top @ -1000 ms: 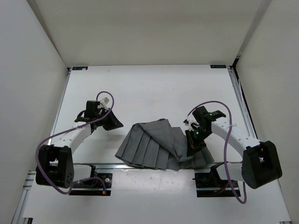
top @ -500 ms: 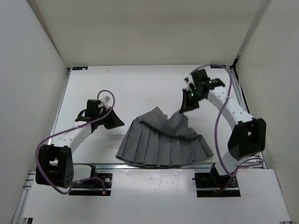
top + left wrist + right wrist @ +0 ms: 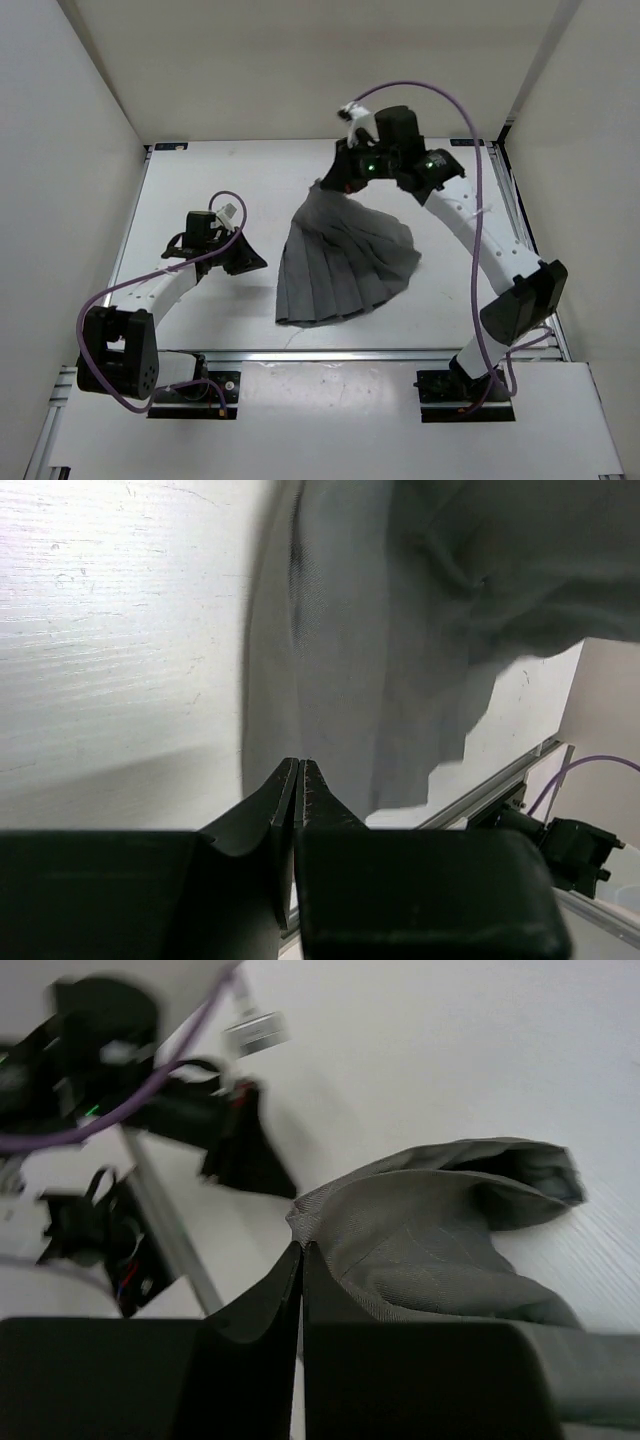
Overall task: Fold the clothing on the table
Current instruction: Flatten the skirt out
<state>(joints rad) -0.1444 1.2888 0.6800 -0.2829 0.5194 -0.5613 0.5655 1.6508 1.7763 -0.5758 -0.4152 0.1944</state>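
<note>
Grips dark grey pleated skirt by its top edge with right tool, upper centre; hem fanned over white surface mid-frame. Holds left tool clenched, empty, left of skirt.

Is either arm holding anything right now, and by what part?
The right gripper pinches the skirt by an edge at its narrow far end; the left gripper holds nothing.

The dark grey pleated skirt hung raised at its far end, hem fanned out on the white desk.
</note>
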